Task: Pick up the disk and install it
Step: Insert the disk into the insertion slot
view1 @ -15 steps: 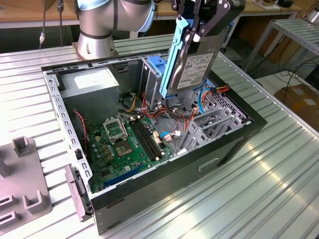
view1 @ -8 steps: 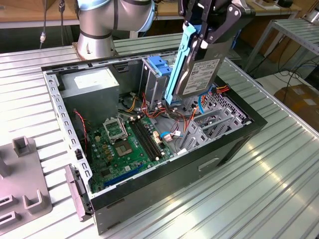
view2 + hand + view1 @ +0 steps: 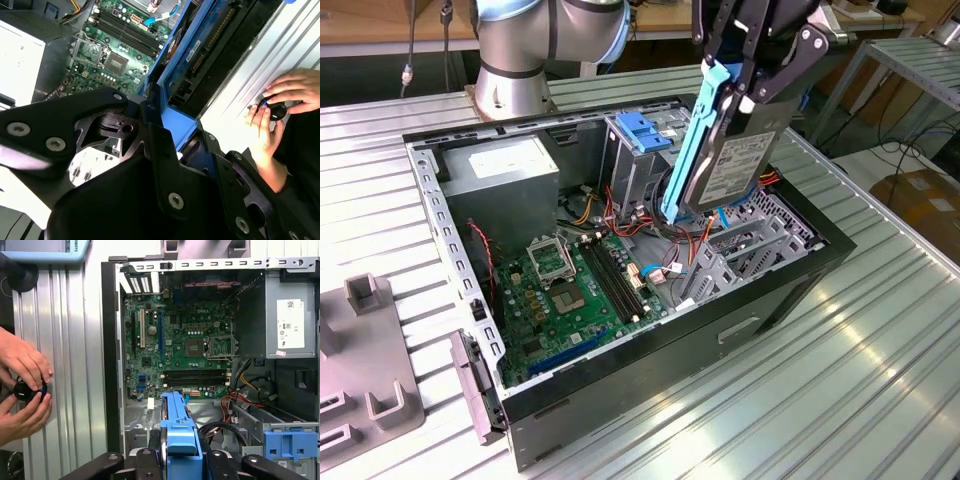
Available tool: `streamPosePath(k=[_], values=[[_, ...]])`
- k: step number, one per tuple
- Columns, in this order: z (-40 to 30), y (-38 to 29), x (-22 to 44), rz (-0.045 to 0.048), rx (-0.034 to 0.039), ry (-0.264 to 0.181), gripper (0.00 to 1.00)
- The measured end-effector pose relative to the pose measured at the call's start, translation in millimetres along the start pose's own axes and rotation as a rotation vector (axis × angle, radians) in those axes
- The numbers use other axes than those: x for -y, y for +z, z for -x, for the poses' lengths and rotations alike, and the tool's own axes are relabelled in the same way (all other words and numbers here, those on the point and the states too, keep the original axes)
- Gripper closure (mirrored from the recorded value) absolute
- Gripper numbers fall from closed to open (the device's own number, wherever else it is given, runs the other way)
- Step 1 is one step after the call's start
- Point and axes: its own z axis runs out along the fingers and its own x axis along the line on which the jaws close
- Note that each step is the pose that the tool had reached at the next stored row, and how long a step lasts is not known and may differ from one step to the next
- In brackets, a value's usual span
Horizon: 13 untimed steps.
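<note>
Ribbed metal worktop [image 3: 800, 400] runs under everything in the exterior view, and an open computer case [image 3: 650, 385] lies on it with its side panel off. I see my arm's fingers [image 3: 802, 48] clamped on the disk [image 3: 730, 160]. It hangs above the case, standing on edge and tilted, with its blue rail toward the exterior view's left. Just beside it on that side stands the drive cage with its blue latch [image 3: 642, 130]. The green motherboard [image 3: 570, 290] lies flat in the case, and the power supply [image 3: 505, 170] sits in the corner nearest the arm's base [image 3: 515, 70]. A grey fixture [image 3: 370, 370] rests on the worktop at the exterior view's left, apart from the case.

In the second wrist view the black fingers [image 3: 160, 132] pinch the disk [image 3: 200, 50] at its blue-railed end, with the motherboard [image 3: 115, 45] beyond. A person's hands [image 3: 295, 90] are on the worktop, around a small black knob [image 3: 276, 111].

In the first wrist view I look along the disk's blue edge [image 3: 179, 430], gripped between the fingers [image 3: 145, 462] and held over the open case [image 3: 111, 365]. The motherboard [image 3: 185, 350], power supply [image 3: 290, 325] and blue latch [image 3: 290, 445] lie inside it. Outside the case wall, the hands [image 3: 20, 360] cup the knob [image 3: 25, 390] on the worktop [image 3: 70, 330].
</note>
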Motion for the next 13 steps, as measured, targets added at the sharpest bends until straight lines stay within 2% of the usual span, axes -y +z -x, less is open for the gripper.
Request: streamPosePath(k=[6, 10, 13], values=[[-4.8, 2.8, 15.9, 0.0003, -0.0025, 0.000, 0.63], [-6.0, 4.9, 32.7, 0.0005, -0.0070, 0.000, 0.63], [-5.4, 8.0, 53.2, 0.0004, -0.0102, 0.000, 0.63]])
